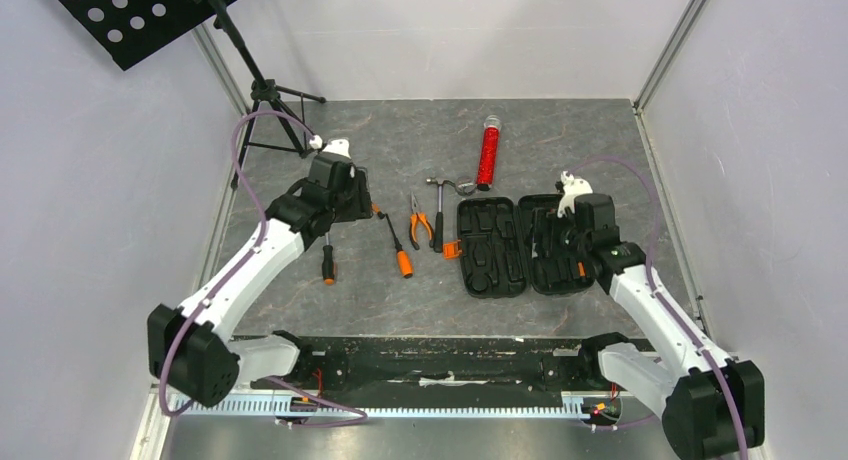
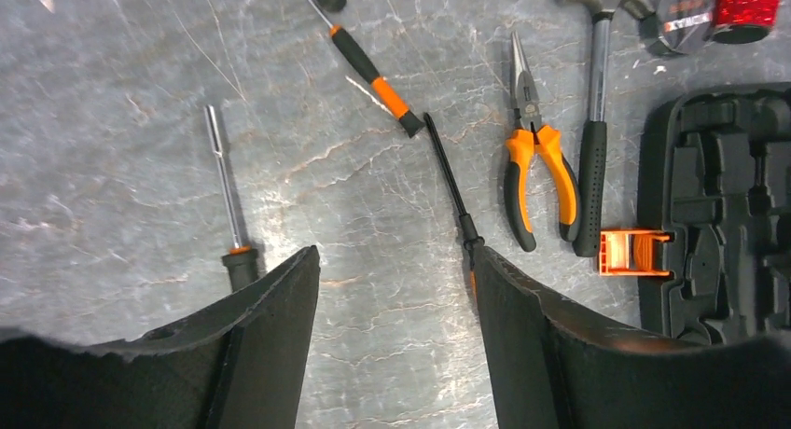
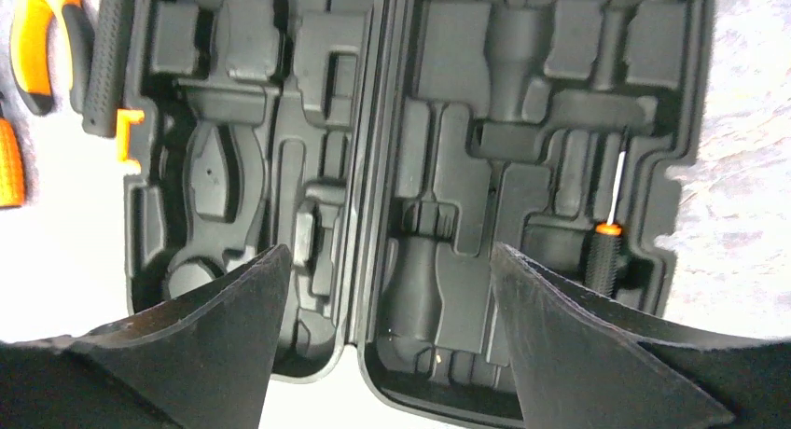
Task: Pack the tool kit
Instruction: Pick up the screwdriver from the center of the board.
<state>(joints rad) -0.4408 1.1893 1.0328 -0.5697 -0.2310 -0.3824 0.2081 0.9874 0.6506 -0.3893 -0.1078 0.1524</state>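
- My right gripper [image 3: 390,252] stands spread wide, with nothing between its fingers [image 3: 215,326].
- It hangs over the case [image 3: 448,168], which lies open flat with both moulded halves facing up. In the right wrist view the hinge runs up between my fingertips.
- One stowed driver [image 3: 603,256] sits in a slot of the case's right half, just beside my finger on that side. It has a black handle and an orange collar, and its thin shaft points away from me.
- The orange latch [image 3: 126,135] sticks out from the outer edge of the left half.
- The hammer [image 1: 438,215] lies on the table just left of the case, its handle end next to the latch and its head away from my bases.
- The pliers [image 1: 421,223] lie just left of the hammer, orange grips toward me and nose away.
- My left gripper [image 2: 396,256] is spread as well and holds nothing. It is above bare table [image 2: 392,354], well left of the case.
- The black driver [image 2: 448,182] slants toward the finger on the right of the left wrist view, which hides its handle.
- The silver driver [image 2: 224,177] points toward the other finger, and most of its handle is hidden.
- A third driver [image 2: 373,70] lies slanted beyond my fingertips.
- The red tube [image 1: 488,155] lies beyond the case, near the hammer's head.
- The tripod [image 1: 265,90] stands in the far left corner.
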